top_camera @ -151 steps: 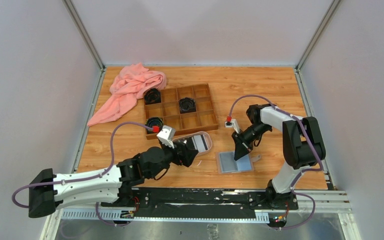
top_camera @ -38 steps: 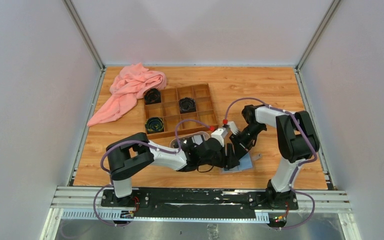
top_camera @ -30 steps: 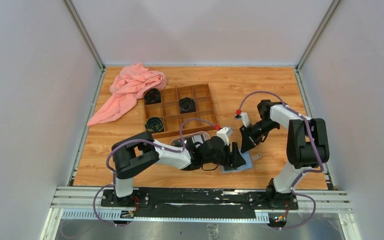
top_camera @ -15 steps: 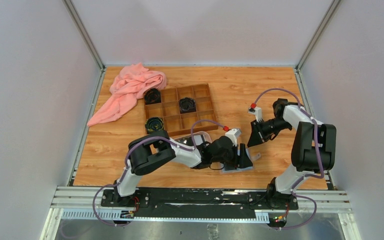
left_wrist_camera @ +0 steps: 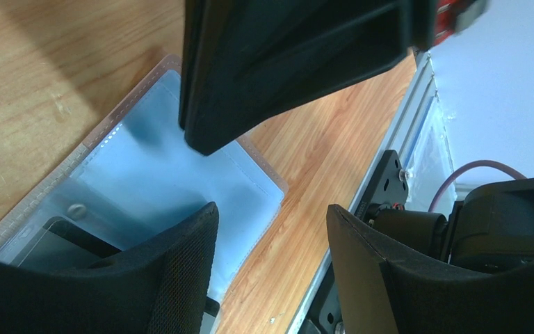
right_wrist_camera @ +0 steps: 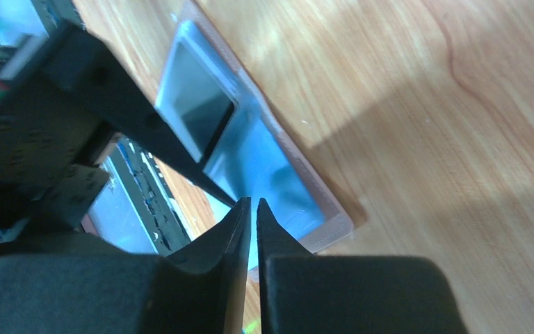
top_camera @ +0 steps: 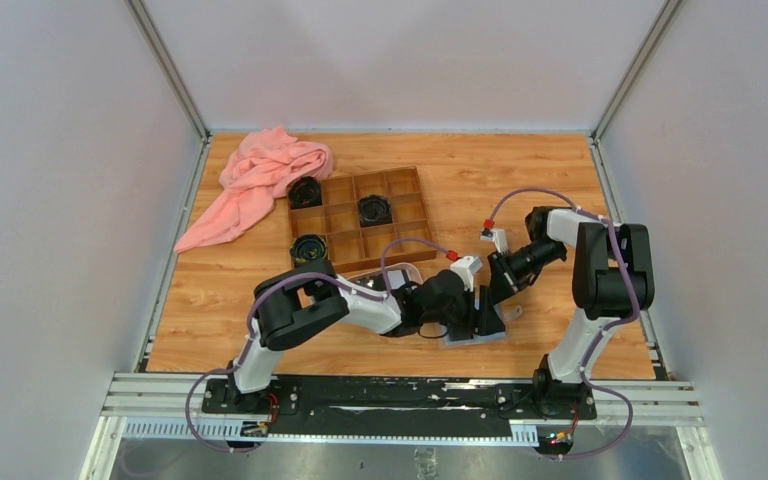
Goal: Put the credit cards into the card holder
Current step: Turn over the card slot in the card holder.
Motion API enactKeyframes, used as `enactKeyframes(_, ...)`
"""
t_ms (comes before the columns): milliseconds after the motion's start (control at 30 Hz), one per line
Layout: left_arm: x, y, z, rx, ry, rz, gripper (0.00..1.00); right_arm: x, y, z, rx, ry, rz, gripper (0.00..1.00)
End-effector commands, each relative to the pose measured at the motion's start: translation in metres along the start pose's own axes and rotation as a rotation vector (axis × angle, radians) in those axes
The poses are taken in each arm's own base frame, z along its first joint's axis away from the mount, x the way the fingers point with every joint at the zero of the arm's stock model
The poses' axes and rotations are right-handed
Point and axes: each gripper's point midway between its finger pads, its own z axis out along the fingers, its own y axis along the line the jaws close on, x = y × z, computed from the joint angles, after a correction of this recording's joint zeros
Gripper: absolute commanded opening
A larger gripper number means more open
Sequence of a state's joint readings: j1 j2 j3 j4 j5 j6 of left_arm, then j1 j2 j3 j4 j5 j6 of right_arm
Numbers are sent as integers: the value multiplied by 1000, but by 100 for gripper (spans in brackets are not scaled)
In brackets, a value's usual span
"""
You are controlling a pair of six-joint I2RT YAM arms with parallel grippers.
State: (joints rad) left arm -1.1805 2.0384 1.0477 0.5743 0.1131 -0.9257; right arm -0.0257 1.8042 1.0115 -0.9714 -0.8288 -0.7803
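Observation:
The card holder (top_camera: 460, 338) lies open and flat near the table's front edge, its pale grey-blue inside (left_wrist_camera: 174, 160) facing up. A dark credit card (right_wrist_camera: 195, 104) sits on its one half, and its corner (left_wrist_camera: 55, 240) shows beside my left finger. My left gripper (top_camera: 488, 318) hangs low over the holder, open (left_wrist_camera: 271, 209), with only holder edge and wood between its fingers. My right gripper (top_camera: 498, 290) points down at the holder's far side. Its jaws (right_wrist_camera: 253, 202) are shut and hold nothing.
An oval tray (top_camera: 405, 270) lies behind my left arm, mostly hidden. The brown compartment box (top_camera: 408, 238) with black coiled items stands behind it. A pink cloth (top_camera: 260, 175) is at the back left. The black metal rail (left_wrist_camera: 389, 181) runs close to the holder's near edge.
My left gripper slid right over the holder. My right gripper drew back to the right, then came back in towards the holder's far side, jaws staying shut.

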Motion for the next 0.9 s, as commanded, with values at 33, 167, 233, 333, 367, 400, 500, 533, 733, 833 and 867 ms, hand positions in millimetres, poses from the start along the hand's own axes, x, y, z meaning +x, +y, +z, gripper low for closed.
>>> enactKeyframes(33, -22, -28, -21, 62, -47, 58, 64, 12, -20, 2, 104, 76, 27, 10)
enactKeyframes(167, -34, -36, -46, 64, -100, 100, 64, 11, -19, 0, 110, 68, 16, 10)
enactKeyframes(233, -35, -31, -59, 43, -122, 122, 64, 10, -17, 0, 104, 60, 10, 10)
enactKeyframes(333, -36, -24, -80, 19, -151, 144, 64, 6, -13, 0, 97, 47, -16, 10)
enactKeyframes(367, -35, -21, -86, 9, -159, 149, 64, 5, -12, -1, 97, 42, -23, 10)
enactKeyframes(400, -34, -19, -92, 6, -162, 156, 64, 3, -6, 3, 90, 55, -49, 10)
enactKeyframes(500, -34, -9, -109, -27, -192, 167, 64, 2, -3, 5, 90, 65, -73, 10)
enactKeyframes(533, -34, -6, -115, -40, -196, 169, 64, 1, -2, 6, 91, 68, -79, 10)
enactKeyframes(733, -37, 4, -146, -83, -245, 195, 65, 2, -4, 7, 107, 86, -94, 10)
enactKeyframes(833, -39, 7, -158, -104, -262, 212, 65, 1, -3, 7, 110, 85, -106, 10)
enactKeyframes(867, -40, 8, -161, -109, -266, 217, 65, 0, -2, 7, 110, 83, -115, 10)
